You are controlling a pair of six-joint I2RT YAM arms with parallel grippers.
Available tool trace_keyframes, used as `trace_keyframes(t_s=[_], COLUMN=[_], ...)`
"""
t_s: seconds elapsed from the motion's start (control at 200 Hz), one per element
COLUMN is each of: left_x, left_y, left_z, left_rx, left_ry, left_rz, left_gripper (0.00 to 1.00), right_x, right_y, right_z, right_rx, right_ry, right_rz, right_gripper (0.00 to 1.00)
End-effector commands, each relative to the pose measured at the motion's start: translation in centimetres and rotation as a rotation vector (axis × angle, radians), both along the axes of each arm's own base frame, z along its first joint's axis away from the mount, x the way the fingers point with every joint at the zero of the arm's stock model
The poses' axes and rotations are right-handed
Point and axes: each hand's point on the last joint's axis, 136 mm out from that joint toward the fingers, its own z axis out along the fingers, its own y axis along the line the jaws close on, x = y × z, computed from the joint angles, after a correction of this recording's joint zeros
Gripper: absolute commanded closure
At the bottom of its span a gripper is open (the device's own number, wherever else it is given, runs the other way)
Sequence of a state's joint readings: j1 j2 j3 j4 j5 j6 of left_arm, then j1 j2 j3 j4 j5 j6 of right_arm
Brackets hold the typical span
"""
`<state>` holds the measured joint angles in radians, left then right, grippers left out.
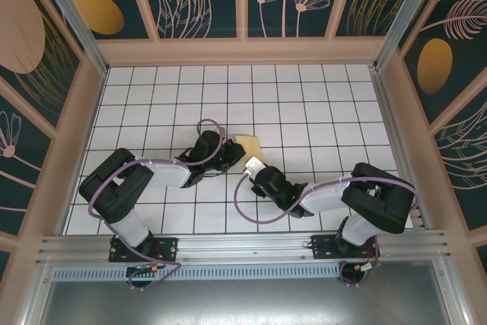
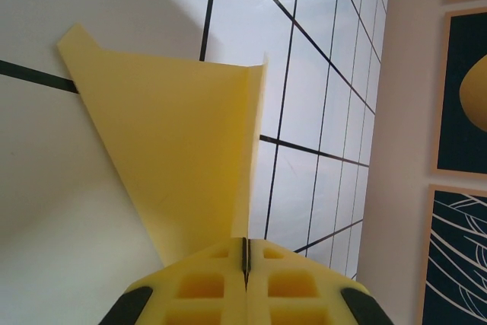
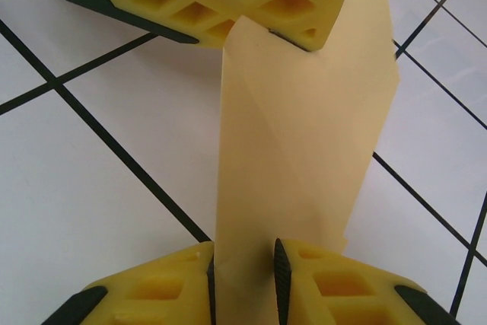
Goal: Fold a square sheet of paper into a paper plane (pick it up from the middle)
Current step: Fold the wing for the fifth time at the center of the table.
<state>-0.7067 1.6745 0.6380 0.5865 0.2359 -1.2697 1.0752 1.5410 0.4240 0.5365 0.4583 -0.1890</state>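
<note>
At the left, our left gripper [image 2: 245,258] had its jaws pressed together on one narrow end of the folded sheet of paper [image 2: 175,142]. The sheet fanned out from that pinch, and a sharp crease ran straight away from the fingertips. It sat about the middle of the worktop [image 1: 304,112], well apart from every edge and corner, and spanned the short gap between the two grippers. We could not tell whether its underside touched the tiles.

At the right, our right gripper [image 3: 243,268] had its jaws part-way apart, one pad on each side of the sheet's other end. The paper ran up between them towards the left gripper. One pad lay against the paper's edge, and a visible gap separated the two pads, so we did not count this as a grip.

We judged the step in hand to be taking a second hold on the folded sheet, so that the next crease could be set. To do it well, the left pinch should stay firm and motionless, acting as the anchor. The right pads should meet squarely across all the layers, in line with the crease and not skewed to it. We thought no pull or twist should begin until that second hold was sure. Paper this thin would likely buckle, slip out of line or tear if the two ends were loaded unevenly.
</note>
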Motion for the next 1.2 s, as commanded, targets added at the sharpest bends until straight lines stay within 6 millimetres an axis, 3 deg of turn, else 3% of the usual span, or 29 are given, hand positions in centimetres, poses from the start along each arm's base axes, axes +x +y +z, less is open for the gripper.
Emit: trace_keyframes(t_s=[0.0,0.295,0.565,0.676,0.761,0.831,0.916,1.041,1.196], left_x=[0.5,0.4,0.5,0.5,0.4,0.3,0.1,-0.4,-0.8], left_y=[-0.3,-0.1,0.8,1.7,2.5,3.4,5.1,7.9,9.6], left_z=[0.8,0.8,0.9,1.0,1.1,1.2,1.2,1.2,1.9], left_rx=[-0.019,-0.013,0.016,0.035,0.068,0.105,0.167,0.244,0.277], left_ry=[0.000,0.001,-0.003,-0.007,-0.012,-0.014,-0.016,-0.018,-0.053], left_rz=[0.000,0.002,0.027,0.046,0.066,0.086,0.139,0.222,0.268], left_gripper=[0.94,0.94,0.94,0.85,0.71,0.67,0.53,0.44,0.43], right_x=[0.6,0.7,0.8,0.5,0.4,0.3,0.3,-0.1,-0.5], right_y=[0.8,0.7,0.7,1.4,2.1,2.6,3.2,3.9,4.3], right_z=[1.1,0.6,0.7,1.0,1.2,1.6,1.8,2.1,2.8], right_rx=[0.014,-0.009,0.009,0.051,0.121,0.197,0.274,0.363,0.516], right_ry=[-0.045,-0.046,-0.032,0.012,0.068,0.119,0.187,0.267,0.410], right_rz=[-0.006,-0.015,-0.033,-0.028,-0.030,-0.032,-0.022,0.008,0.044], right_gripper=[0.75,0.77,0.93,0.98,1.00,1.00,1.00,1.00,1.00])
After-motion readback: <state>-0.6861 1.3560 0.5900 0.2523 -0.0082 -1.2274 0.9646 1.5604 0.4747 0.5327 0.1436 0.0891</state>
